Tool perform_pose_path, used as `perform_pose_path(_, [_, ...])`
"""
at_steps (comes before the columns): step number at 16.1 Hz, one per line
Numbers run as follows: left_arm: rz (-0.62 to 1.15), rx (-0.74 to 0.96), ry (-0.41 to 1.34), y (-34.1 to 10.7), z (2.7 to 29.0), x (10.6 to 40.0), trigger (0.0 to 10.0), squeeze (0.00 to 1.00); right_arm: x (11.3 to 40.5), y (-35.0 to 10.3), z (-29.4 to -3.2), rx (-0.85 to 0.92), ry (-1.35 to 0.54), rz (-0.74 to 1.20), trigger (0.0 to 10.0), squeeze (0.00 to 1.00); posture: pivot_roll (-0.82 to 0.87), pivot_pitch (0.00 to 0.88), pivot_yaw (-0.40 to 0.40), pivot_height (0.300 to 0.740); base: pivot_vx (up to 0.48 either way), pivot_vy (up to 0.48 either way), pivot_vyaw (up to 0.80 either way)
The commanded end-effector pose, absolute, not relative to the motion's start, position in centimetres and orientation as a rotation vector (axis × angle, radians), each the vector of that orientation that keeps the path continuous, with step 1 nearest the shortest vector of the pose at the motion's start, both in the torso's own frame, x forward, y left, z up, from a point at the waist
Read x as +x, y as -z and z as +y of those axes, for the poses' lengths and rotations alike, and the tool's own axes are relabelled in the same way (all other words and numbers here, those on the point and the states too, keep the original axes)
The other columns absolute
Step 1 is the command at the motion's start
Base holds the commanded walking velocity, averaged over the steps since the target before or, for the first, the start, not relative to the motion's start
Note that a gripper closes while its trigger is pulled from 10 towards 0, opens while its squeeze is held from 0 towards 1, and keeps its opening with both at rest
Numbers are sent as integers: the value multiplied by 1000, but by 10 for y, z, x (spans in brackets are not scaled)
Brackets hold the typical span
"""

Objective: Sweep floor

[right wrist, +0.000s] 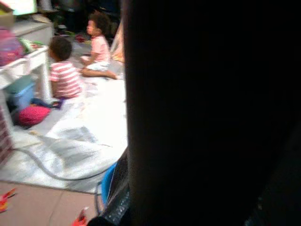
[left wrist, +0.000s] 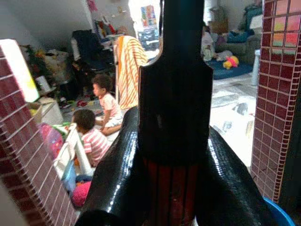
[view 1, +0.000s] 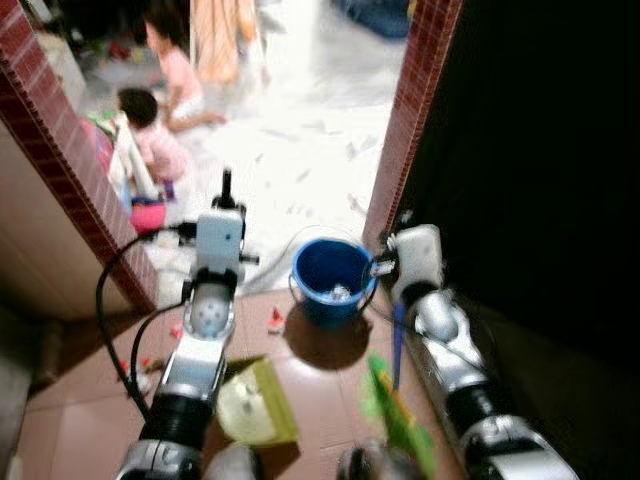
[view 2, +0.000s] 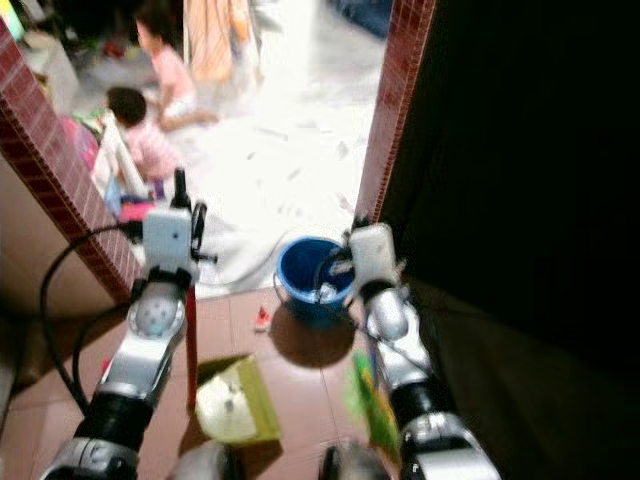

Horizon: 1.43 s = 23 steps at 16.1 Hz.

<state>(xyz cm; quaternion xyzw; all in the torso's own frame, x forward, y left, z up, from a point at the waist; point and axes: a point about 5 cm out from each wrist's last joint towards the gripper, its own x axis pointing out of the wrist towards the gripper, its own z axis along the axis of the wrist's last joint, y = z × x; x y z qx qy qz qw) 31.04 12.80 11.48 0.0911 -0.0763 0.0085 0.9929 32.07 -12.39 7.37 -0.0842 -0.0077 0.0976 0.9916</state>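
Left gripper [left wrist: 175, 155] closed around red-and-black dustpan handle [left wrist: 174, 94], held upright at doorway; handle runs down past wrist to yellow-green dustpan [view 1: 257, 402] on brown tile floor [view 1: 320, 375]; right gripper [view 1: 385, 262] just beside blue bucket [view 1: 331, 277], fingers hidden, cannot tell if open or closed; blue stick [view 1: 397, 340] below right wrist; two people [view 1: 152, 133] sitting beyond left gripper; red scraps [view 1: 276, 320] between grippers.

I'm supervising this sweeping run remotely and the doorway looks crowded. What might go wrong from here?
The blue bucket stands right between the arms at the threshold; a forward step or sweep might knock it. Two children sit on the floor just beyond the doorway, so a swung handle could endanger them. The black cable looping beside the left arm may snag.
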Motion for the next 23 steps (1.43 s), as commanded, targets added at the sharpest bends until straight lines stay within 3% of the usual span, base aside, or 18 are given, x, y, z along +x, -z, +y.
perform_pose_path(1, [-210, 202, -12, -128, 127, 313, 10000, 0, 320, -70, -127, -169, -193, 7, 10000, 0, -75, 0, 9, 740, 0, 0, 0])
perform_pose_path(5, [-208, 182, -51, -129, 135, 314, 10000, 0, 320, -70, -126, -165, -195, 6, 10000, 0, -74, 0, 8, 740, 0, 0, 0])
perform_pose_path(13, [-177, 161, -97, -125, 141, 316, 10000, 0, 321, -72, -123, -160, -203, -1, 10000, 0, -68, 0, 5, 740, 0, 480, 0])
perform_pose_path(23, [-30, 104, -140, -78, 151, 305, 10000, 0, 322, -74, -123, -152, -201, -13, 10000, 0, -68, 0, 7, 740, 0, 480, 0])
